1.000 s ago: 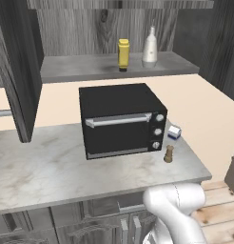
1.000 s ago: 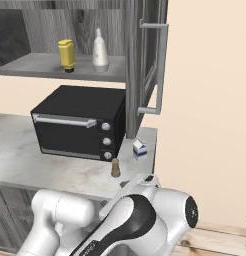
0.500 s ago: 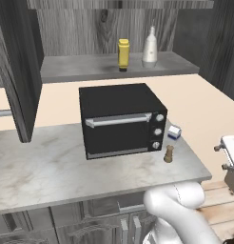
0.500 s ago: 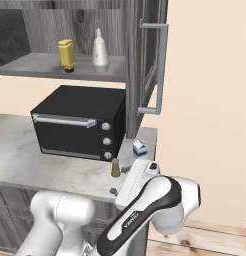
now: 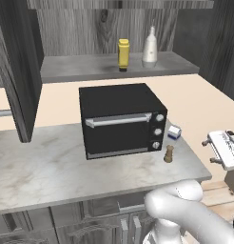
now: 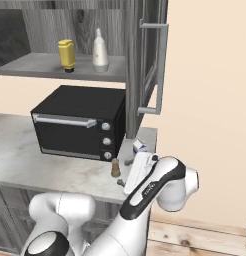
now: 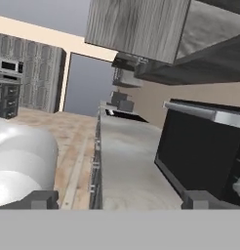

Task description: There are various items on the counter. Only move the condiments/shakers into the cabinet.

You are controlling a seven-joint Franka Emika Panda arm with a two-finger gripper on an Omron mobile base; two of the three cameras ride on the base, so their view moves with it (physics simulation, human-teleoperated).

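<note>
The yellow squeeze bottle (image 5: 123, 54) (image 6: 67, 54) and the white narrow-necked bottle (image 5: 150, 46) (image 6: 99, 49) stand side by side on the cabinet's grey shelf (image 5: 81, 71) (image 6: 30, 65). The small brown wooden shaker (image 5: 169, 153) (image 6: 115, 168) stands upright on the counter (image 5: 52, 167) (image 6: 25, 160) near its right end, in front of the toaster oven's lower right corner. My gripper (image 5: 209, 151) (image 6: 124, 173) (image 7: 121, 200) hovers open and empty just off the counter's right end, about level with the shaker and to its right, looking along the counter (image 7: 127, 171).
A black toaster oven (image 5: 121, 119) (image 6: 77, 122) (image 7: 205, 146) fills the counter's middle. A small blue-and-white box (image 5: 174, 132) (image 6: 139, 146) lies behind the shaker. Tall dark cabinet doors stand open at left (image 5: 19, 71) and right (image 6: 145, 65). Wooden floor (image 6: 195, 235) lies right of the counter.
The arm has swung up from low in front of the base. The open hand has risen to the counter's right end, beside the shaker. The items have stayed put.
</note>
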